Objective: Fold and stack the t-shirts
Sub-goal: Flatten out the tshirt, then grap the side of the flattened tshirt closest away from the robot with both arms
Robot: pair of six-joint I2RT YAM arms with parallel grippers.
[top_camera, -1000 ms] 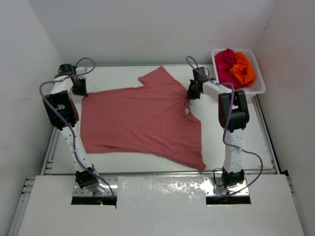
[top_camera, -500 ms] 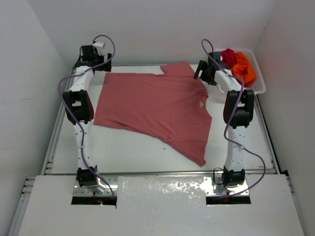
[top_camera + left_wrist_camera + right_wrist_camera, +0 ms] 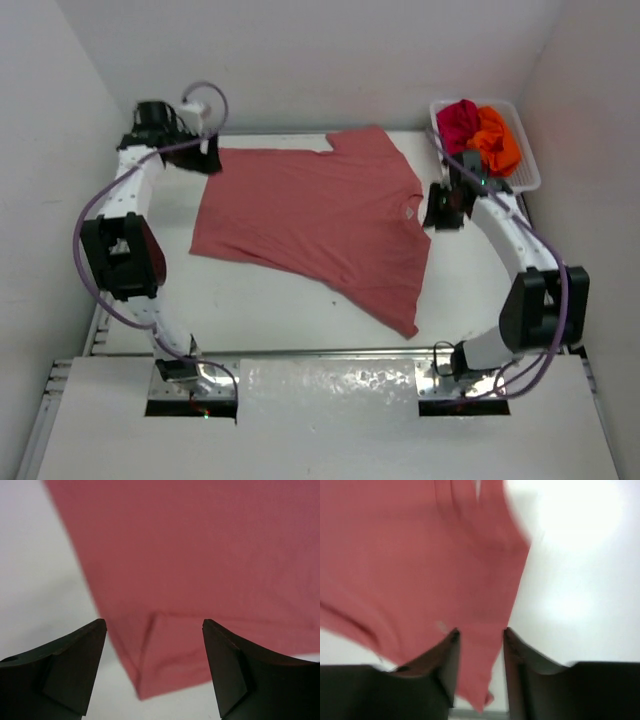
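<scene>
T-shirts first, from above: the salmon-pink t-shirt (image 3: 310,220) lies spread but skewed on the surface (image 3: 260,310). It sits between my left fingers (image 3: 210,158) at its far corner and my right fingers (image 3: 440,212) just beside its opposite edge. The crimson t-shirt (image 3: 458,122) and orange t-shirt (image 3: 497,140) sit bunched in the basket (image 3: 528,175) beyond my right fingers.

Left wrist view: my left fingers are spread wide and hold nothing. The cloth's corner lies below and ahead of them, with a small tuck near its edge. If I fold now, I judge that tuck gets pressed in.

Right wrist view, blurred: my right fingers stand a narrow gap apart, with cloth beneath them. Pinching here could drag the shirt further askew.
</scene>
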